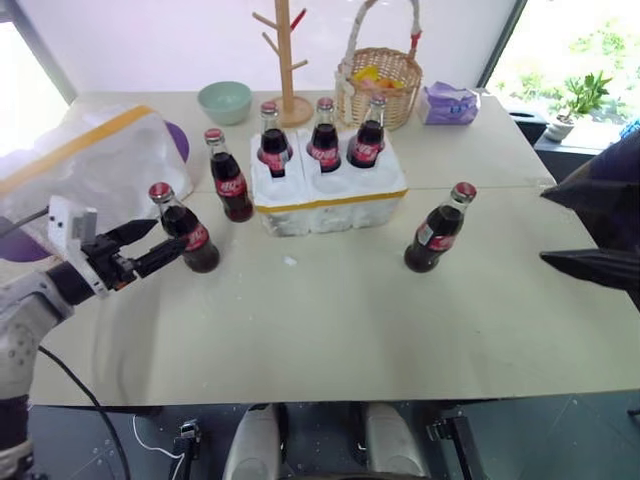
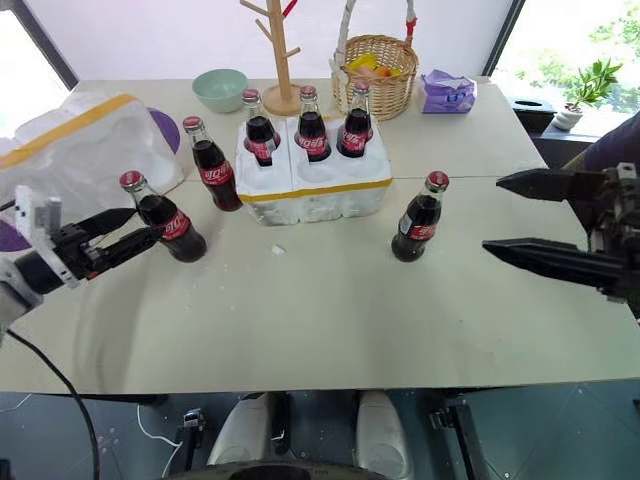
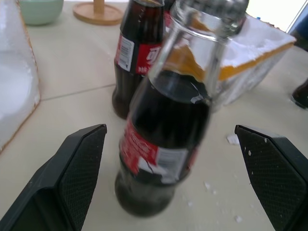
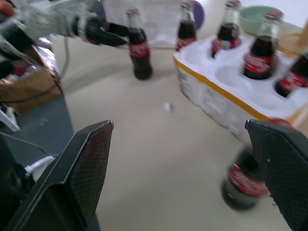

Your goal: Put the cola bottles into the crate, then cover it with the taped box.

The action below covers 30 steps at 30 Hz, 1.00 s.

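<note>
— How are the cola bottles placed?
— Three are seated in the crate's (image 2: 310, 190) back wells; three stand on the table (image 2: 330, 320) (two left of the crate, one at its right).
— And the grippers?
— The left gripper (image 2: 125, 232) is spread wide just short of the nearest left bottle (image 2: 165, 220), untouched. The right gripper (image 2: 530, 215) is held open, well apart from the right bottle (image 2: 417, 218).
— The taped box?
— It is seen at the table's far left (image 2: 80, 150).
</note>
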Each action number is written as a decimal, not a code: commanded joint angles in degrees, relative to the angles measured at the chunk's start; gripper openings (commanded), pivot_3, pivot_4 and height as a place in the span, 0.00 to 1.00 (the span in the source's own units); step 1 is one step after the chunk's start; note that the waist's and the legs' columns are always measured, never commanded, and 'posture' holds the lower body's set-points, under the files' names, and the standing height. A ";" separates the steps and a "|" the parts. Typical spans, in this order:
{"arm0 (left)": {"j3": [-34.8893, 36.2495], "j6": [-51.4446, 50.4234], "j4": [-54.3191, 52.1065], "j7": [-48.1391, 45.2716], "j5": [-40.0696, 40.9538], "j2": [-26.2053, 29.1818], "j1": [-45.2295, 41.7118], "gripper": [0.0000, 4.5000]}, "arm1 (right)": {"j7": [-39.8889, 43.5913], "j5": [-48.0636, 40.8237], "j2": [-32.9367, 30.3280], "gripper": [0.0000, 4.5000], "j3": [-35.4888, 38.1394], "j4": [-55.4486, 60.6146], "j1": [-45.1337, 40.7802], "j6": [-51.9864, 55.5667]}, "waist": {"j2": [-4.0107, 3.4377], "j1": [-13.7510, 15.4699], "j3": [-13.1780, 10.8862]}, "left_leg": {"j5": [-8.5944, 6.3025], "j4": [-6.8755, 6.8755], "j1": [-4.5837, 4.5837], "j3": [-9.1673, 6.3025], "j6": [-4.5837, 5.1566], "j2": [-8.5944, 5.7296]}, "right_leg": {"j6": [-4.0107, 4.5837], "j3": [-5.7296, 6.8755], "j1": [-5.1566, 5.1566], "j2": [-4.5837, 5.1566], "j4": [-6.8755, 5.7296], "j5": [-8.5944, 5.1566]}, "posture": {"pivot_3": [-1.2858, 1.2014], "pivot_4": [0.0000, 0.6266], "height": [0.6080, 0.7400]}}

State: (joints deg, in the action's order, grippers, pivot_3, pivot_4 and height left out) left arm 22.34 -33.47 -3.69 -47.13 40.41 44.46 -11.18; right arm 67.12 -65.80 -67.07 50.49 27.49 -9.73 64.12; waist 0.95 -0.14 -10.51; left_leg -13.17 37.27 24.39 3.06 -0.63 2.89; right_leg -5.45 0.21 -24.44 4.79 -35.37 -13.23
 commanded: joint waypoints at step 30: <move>-6.93 -12.90 4.00 -12.40 6.41 3.51 -26.06 0.62 | -13.01 -11.27 -0.97 1.00 -5.31 6.70 1.15 -6.32 | 0.46 0.89 -0.13 | 0.01 0.12 0.16 -0.05 0.02 -0.01 | -0.02 -0.01 0.01 -0.02 0.06 0.01 | 0.52 0.24 1.00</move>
State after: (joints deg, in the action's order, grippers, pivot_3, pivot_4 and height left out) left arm 14.35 -45.01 0.60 -59.11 43.82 48.66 -33.00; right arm 54.10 -77.25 -68.12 44.65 33.73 -8.30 59.27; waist 1.42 0.76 -10.64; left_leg -13.17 37.38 24.56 3.01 -0.62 2.88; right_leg -5.47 0.19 -24.43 4.76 -35.27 -13.22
